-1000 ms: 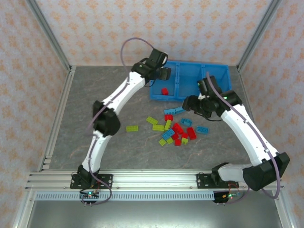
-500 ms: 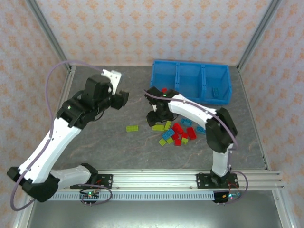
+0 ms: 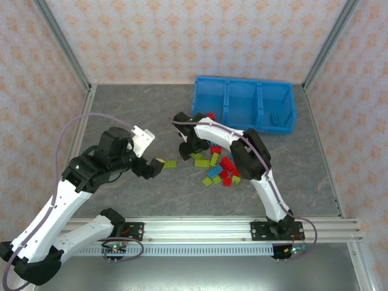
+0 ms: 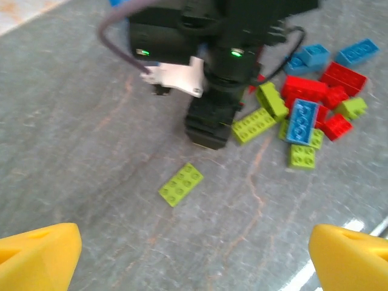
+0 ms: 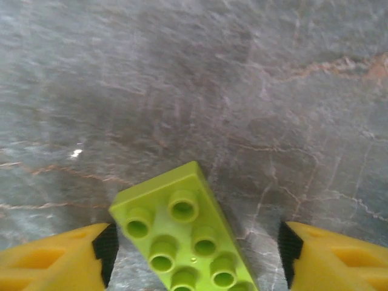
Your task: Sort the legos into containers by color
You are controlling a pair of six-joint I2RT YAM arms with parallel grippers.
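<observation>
a yellow-green brick [image 5: 182, 242] lies flat on the counter [image 3: 121, 109], studs up, between the yellow fingertips [image 5: 48, 260] of the right jaws. those jaws straddle it part-open, with bare counter showing on one side, so nothing is gripped yet. from above, the right arm reaches low over the left edge of the loose pile of red, green and blue bricks [image 3: 224, 165] in the middle of the counter.

just left of the pile a lone green brick [image 4: 180, 183] lies apart. the left jaws hang above it, spread wide, with the fingertips [image 4: 36, 251] at the two lower corners of the left wrist view and nothing between them.

behind the pile stands the blue bin [image 3: 258, 106]. a red brick [image 3: 210, 115] sits in its left compartment and a blue brick [image 3: 276, 116] in its right. the middle one looks bare.

the step in hand looks like picking up a green brick. most of the sorting seems left to do. next, the right jaws would need to close squarely on the brick's long sides, lift, and carry it to the middle compartment.

no brand, label or writing can be read.
</observation>
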